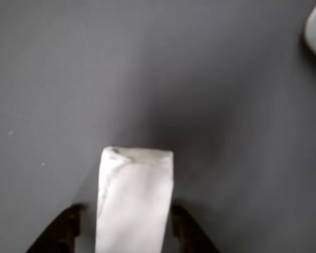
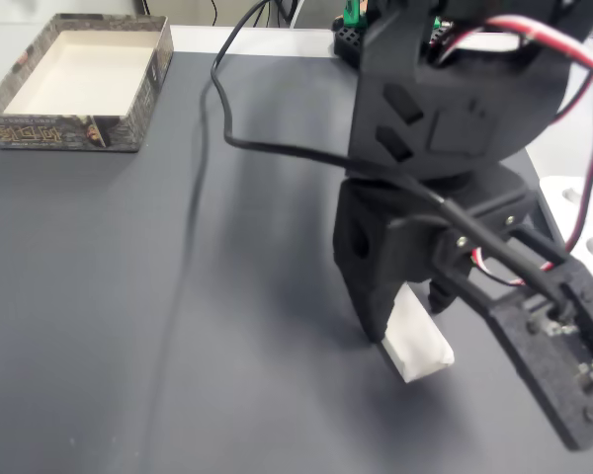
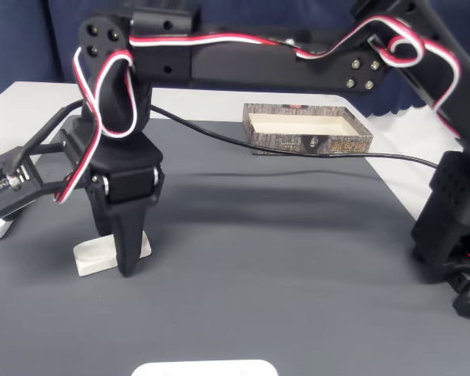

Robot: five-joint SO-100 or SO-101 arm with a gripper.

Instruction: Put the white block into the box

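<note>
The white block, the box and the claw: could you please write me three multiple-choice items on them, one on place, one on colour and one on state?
1. Where is the white block?
A. Inside the box
B. On the dark mat, between the claw's fingers
C. On top of the box's wall

2. What colour is the inside of the box?
A. Plain beige
B. Bright green
C. Black

3. What is the state of the claw?
A. Raised high above the mat
B. Lowered at the block, a finger on each side of it
C. Reaching into the box

Key: 1 B, the block lies on the mat far from the box in both fixed views. 2 A, the floor is pale beige inside patterned walls. 3 B, the other view shows dark fingers flanking the block; whether they press on it cannot be told.
</note>
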